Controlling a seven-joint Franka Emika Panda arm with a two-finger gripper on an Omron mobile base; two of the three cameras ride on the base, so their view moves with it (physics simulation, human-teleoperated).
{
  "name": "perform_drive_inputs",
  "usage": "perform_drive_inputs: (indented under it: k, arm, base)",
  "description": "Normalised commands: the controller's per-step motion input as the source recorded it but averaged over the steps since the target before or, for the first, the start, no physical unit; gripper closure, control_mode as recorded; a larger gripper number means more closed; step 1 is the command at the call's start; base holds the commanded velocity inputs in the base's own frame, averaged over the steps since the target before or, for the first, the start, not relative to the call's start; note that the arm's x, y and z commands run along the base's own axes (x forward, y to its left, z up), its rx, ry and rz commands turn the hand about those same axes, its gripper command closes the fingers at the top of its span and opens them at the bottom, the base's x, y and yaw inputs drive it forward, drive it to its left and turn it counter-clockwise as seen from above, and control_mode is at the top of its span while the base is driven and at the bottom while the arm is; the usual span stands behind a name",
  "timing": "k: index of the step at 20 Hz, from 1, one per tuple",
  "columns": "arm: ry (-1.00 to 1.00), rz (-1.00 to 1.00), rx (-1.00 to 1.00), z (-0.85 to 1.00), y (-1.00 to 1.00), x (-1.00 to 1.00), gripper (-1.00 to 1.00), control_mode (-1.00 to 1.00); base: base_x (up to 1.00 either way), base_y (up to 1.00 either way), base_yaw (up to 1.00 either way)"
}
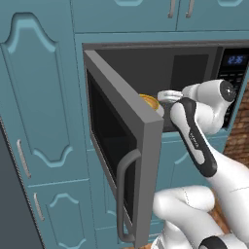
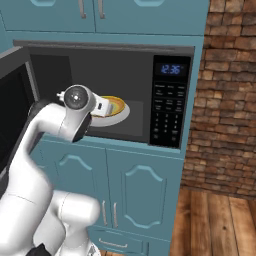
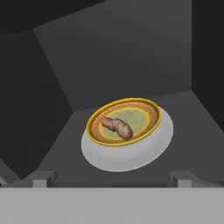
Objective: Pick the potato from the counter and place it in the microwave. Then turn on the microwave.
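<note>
- Microwave (image 2: 172, 50): one, built into teal cabinetry, door (image 1: 127, 146) swung wide to the left; dark cavity exposed.
- Plate (image 3: 148, 114): one, yellow-rimmed with brown and green rings, resting on a white turntable disc (image 3: 127, 155) on the cavity floor.
- Potato (image 3: 117, 127): one, elongated and brown, lying on the plate left of its centre.
- Gripper (image 3: 111, 178): released, two fingertips spread wide, clear of the potato, just in front of the disc.
- Keypad (image 2: 169, 116): one black panel right of the cavity, blue display above.
</note>
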Motion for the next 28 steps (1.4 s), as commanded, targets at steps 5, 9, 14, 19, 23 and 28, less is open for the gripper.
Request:
perform_drive_inputs:
  k: [5, 9, 14, 19, 23, 28]
  arm:
    - [0.02, -0.04, 0.02, 0.26, -0.14, -0.57, -1.0, -1.0]
    - [0.1, -0.09, 0.14, 0.26, -0.13, -0.59, -1.0, -1.0]
    - [0.08, -0.03, 0.05, 0.26, -0.08, -0.58, -1.0, -1.0]
    - [0.03, 0.0, 0.01, 0.22, -0.04, -0.56, -1.0, -1.0]
    - [0.0, 0.0, 0.03, 0.17, -0.04, -0.54, -1.0, -1.0]
    - [0.05, 0.0, 0.05, 0.15, -0.06, -0.47, -1.0, -1.0]
  base:
    - [0.0, 0.0, 0.0]
    - [0.0, 0.0, 0.0]
    - [0.0, 0.0, 0.0]
    - [0.0, 0.0, 0.0]
    - [0.0, 0.0, 0.0]
    - [0.0, 0.0, 0.0]
